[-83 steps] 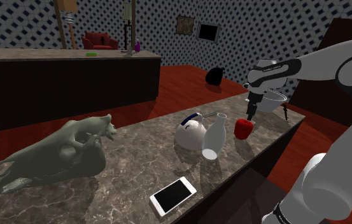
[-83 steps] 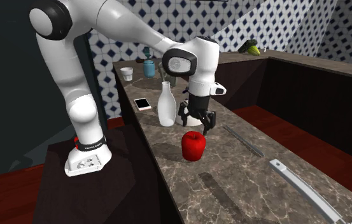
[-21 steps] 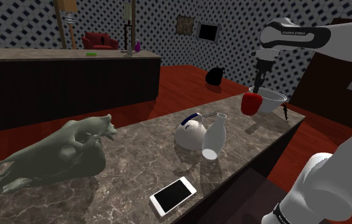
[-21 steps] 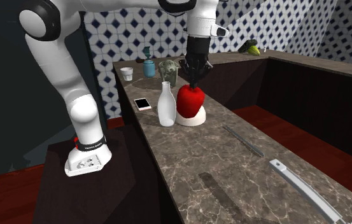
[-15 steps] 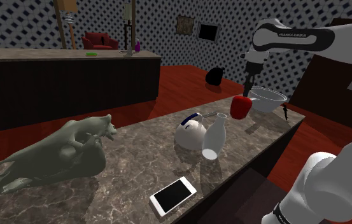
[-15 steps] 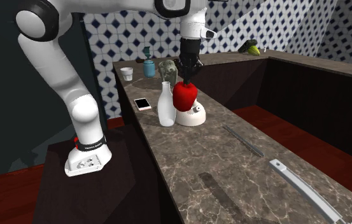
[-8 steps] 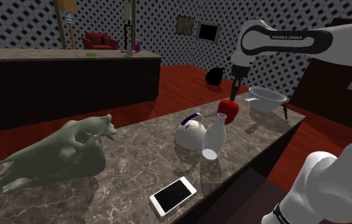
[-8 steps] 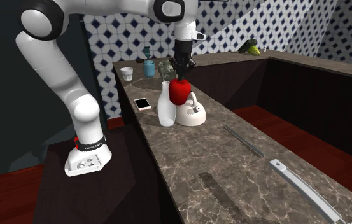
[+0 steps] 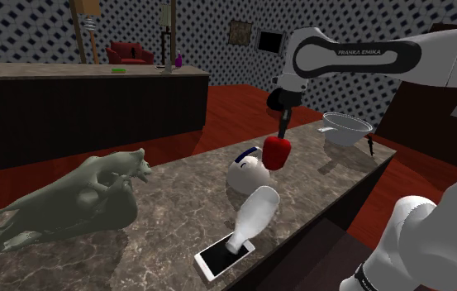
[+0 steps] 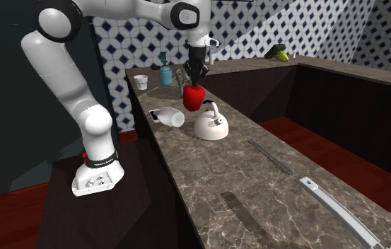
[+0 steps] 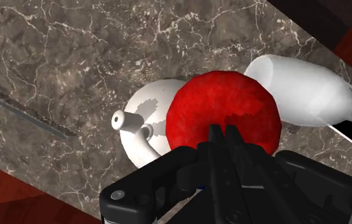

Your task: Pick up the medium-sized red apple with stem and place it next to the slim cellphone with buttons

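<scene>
While the black two-finger gripper (image 9: 282, 135) clamped the round red apple (image 9: 277, 155) mid-frame, the white bottle (image 9: 254, 213) lay sideways across the flat white cellphone (image 9: 216, 261).

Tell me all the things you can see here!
apple: 1, red, in the air above the kettle
kettle: 1, white, on the counter
bottle: 1, white, lying on its side, neck over the phone
phone: 1, white, by the counter's near edge
animal figure: 1, grey-green, shoulder view's left
bowl: 1, white, counter's end at the shoulder view's right
cup: 1, white, counter's far end in the second exterior view
gripper: 1, black, shut on the apple
</scene>
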`<state>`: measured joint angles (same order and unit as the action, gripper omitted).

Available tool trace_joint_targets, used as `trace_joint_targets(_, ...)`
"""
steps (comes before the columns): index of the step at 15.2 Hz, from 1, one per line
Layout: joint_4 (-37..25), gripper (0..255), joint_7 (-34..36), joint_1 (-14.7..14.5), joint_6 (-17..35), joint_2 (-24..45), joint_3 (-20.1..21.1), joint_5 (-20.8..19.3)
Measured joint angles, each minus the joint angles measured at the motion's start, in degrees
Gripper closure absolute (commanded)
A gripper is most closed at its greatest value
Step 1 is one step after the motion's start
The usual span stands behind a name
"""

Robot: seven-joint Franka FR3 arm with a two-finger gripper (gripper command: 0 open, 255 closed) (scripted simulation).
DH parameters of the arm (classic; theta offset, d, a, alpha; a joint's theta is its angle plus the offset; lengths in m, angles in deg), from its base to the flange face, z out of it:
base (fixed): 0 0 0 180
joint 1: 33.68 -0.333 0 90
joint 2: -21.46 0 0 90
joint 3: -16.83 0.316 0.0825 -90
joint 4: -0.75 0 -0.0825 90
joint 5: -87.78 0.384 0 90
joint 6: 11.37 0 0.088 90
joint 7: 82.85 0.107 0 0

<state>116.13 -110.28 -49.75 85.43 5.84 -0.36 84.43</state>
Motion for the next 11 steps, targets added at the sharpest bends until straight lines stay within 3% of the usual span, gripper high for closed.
trace_joint_targets(11, -5.1, 255, 12.8, -6.2, 3.3, 8.5, 7.9, 4.3)
